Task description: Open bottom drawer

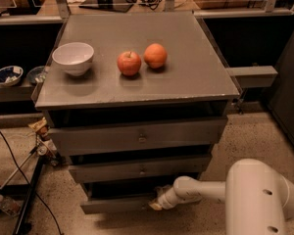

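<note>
The bottom drawer (112,204) is the lowest, narrowest grey front on the cabinet; it stands out a little from the cabinet body. My gripper (156,202) is at its right-hand part, low near the floor, reached in from the white arm (206,190) on the right. The gripper covers that part of the drawer front, and the drawer's knob is not visible.
The cabinet top (186,77) carries a white bowl (73,58), a red apple (129,63) and an orange (156,56). Two larger drawer fronts (137,137) sit above. Black cables and a stand leg (29,195) lie on the floor at left. A grey ledge (252,75) juts out at right.
</note>
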